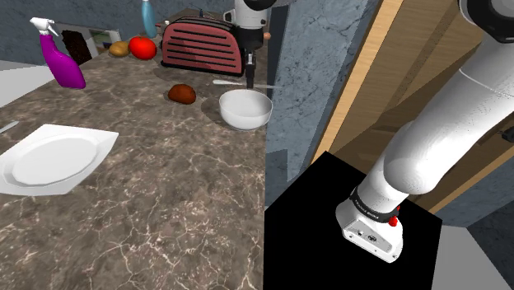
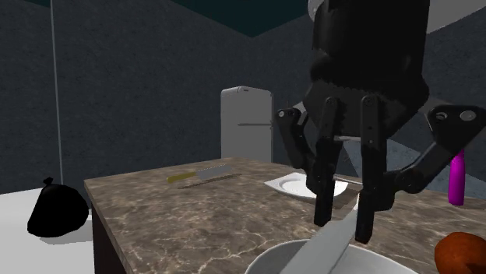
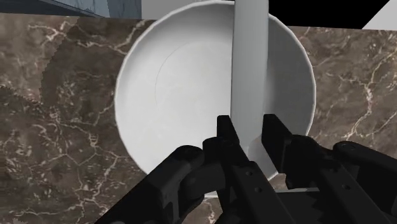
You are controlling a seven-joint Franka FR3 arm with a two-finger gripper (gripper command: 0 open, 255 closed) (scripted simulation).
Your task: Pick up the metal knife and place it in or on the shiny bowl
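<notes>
A plain white bowl (image 1: 245, 110) stands on the marble counter near its edge, in the middle of the shoulder view. My gripper (image 1: 249, 80) hangs straight above it, shut on a pale grey knife (image 1: 229, 82) that it holds level in the air. Seen from the wrist, the flat blade (image 3: 252, 57) runs out from between the fingers of the gripper (image 3: 250, 127) and crosses the bowl (image 3: 178, 89) to its far rim. In the second exterior view the blade (image 2: 323, 249) slants over the bowl's rim (image 2: 269, 261) just below the gripper (image 2: 341, 230). The handle is hidden.
Behind the bowl stand a red toaster (image 1: 202, 43), a brown lump (image 1: 182, 93), a tomato (image 1: 142, 47) and a purple spray bottle (image 1: 62, 59). A white plate (image 1: 53, 158) lies at the near left. A second knife (image 2: 198, 173) with a yellow handle lies farther along the counter.
</notes>
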